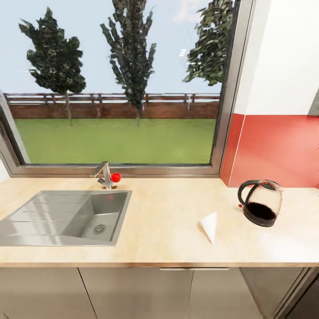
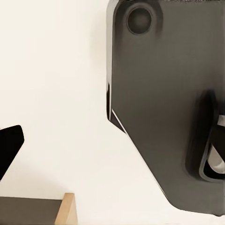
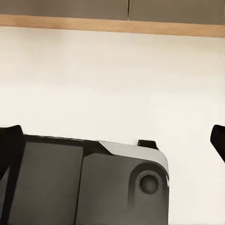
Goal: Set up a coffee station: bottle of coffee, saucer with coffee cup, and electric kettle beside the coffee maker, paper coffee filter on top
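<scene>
- Standing upright at the right end of the table (image 1: 168,212), the electric kettle (image 1: 261,203) is seen with its black loop handle turned toward the sink side and dark liquid low in its glass body.
- Just left of the kettle and a little nearer the front edge, the paper coffee filter (image 1: 210,226) is found lying on its side on the table, apart from the kettle.
- A grey inset sink (image 1: 66,217) is set into the left part of the table, with a metal faucet (image 1: 104,173) carrying a red knob behind it.
- A wide window (image 1: 115,84) is seen behind the sink, with trees, lawn and a wooden fence outside; a red backsplash (image 1: 279,150) is seen behind the kettle.
- Dark grey cabinets (image 1: 133,292) are seen under the table's front edge.
- In the left wrist view, a dark fingertip (image 2: 9,145) of the left gripper is caught at the frame edge beside a dark robot body (image 2: 164,103) over a pale floor; whether the jaws are spread or pressed together cannot be told.
- In the right wrist view, two dark fingertips (image 3: 9,145) of the right gripper are seen at opposite frame edges, spread wide with nothing between them.
</scene>
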Controlling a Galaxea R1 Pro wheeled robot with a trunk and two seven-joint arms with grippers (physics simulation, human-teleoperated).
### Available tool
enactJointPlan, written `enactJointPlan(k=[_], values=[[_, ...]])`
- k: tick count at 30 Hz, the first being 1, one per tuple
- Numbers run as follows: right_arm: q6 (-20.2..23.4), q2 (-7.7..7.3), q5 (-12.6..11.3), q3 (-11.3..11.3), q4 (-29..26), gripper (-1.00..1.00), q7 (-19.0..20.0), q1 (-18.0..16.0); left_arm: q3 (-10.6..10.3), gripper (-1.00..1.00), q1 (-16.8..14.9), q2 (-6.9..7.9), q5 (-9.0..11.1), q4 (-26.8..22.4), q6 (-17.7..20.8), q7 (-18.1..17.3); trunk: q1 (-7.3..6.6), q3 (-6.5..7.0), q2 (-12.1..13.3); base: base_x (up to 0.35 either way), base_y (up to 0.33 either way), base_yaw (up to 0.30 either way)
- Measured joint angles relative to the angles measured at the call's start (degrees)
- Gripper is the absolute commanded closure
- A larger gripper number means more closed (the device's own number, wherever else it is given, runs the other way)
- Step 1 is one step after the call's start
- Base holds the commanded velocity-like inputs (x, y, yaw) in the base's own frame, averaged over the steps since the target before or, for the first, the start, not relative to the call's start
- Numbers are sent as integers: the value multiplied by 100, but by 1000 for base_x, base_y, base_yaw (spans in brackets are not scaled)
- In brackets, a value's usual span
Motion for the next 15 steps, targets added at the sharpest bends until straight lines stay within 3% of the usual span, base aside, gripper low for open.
enactJointPlan(k=[2, 5, 6, 7, 8, 15], values=[[1, 0, 0, 1, -72, -100, 4, 0, 1, -100, -2, 0, 1, -3, 0, 0, 0, 0, 0, -330, 0, 0], [4, 27, -9, 6, -685, -100, 7, -1, 1, -100, -3, 0, 1, 1, -13, 2, 0, 0, 0, -336, 0, 0], [5, 134, -13, 44, -1086, -100, 6, -3, 1, -100, -3, -4, 2, -1, -22, 2, 0, 1, 0, -337, 0, 0], [5, 321, -11, 157, -1431, -100, -1, -2, 1, -100, -3, -4, 7, -3, -25, 6, 0, 1, 0, -337, 0, 0], [4, 368, -14, 210, -1596, -100, -4, -1, 1, -100, -3, -2, 8, -5, -26, 5, 0, 0, 0, -337, 0, 0], [4, 458, -28, 940, -2994, -100, -42, -1, -6, -100, -13, -16, 9, -15, -49, -2, 0, 1, 0, -328, 0, 0]])
